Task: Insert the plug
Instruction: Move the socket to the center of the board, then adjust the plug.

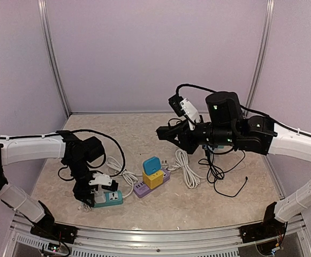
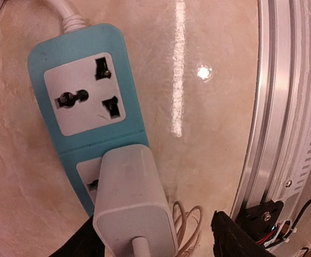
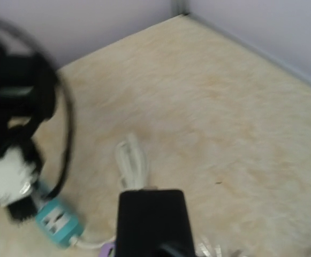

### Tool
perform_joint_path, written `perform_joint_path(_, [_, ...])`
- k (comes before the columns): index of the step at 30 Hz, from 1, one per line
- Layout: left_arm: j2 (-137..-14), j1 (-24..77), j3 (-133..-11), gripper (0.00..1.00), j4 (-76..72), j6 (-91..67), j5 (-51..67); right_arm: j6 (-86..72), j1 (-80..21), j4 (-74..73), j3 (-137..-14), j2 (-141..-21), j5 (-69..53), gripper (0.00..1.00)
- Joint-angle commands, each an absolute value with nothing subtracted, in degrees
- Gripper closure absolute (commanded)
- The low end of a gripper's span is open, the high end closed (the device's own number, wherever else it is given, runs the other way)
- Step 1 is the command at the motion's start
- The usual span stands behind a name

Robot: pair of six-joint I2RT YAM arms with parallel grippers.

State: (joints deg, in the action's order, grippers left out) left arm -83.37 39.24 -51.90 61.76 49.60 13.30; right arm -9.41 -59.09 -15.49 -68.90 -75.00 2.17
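A white plug point(image 2: 131, 201) stands in the lower socket of the teal power strip point(image 2: 77, 59) and its upper socket is bare. My left gripper point(image 2: 155, 235) is open around the plug. The right fingertip point(image 2: 233, 235) stands well clear of it, and the left one sits close beside it. In the top view the left gripper point(image 1: 99, 187) hangs over the strip point(image 1: 112, 199) at the front left. My right gripper point(image 1: 163, 132) is raised mid-table, shut on a black plug point(image 3: 152, 222) that hides its fingers.
A purple power strip point(image 1: 144, 188) with yellow and blue adapters point(image 1: 152, 170) lies mid-table. White cable bundles point(image 1: 184, 168) and a loose black cable point(image 1: 225, 184) lie to its right. The metal front rail point(image 2: 283, 107) runs close beside the teal strip.
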Motion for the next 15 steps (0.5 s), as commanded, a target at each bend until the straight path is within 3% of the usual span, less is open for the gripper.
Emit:
perform_joint_path(1, [-79.84, 35.18, -58.49, 0.29, 67.17, 49.43, 13.41, -1.26, -62.09, -22.28, -75.61, -80.74, -4.85, 1.0])
perform_joint_path(10, [-56.38, 21.73, -71.39, 0.24, 76.95, 52.76, 20.91, 12.97, -68.36, -39.4, -101.96, -102.8, -10.77, 1.0])
perform_joint_path(13, [-45.22, 23.03, -68.3, 0.14, 72.6, 49.04, 27.34, 16.87, -70.27, -41.4, -109.78, -109.72, -14.99, 1.0])
perform_joint_path(15, [-39.98, 25.47, -64.49, 0.16, 65.82, 41.28, 29.48, 17.75, -71.09, -39.64, -112.48, -112.38, -17.26, 1.0])
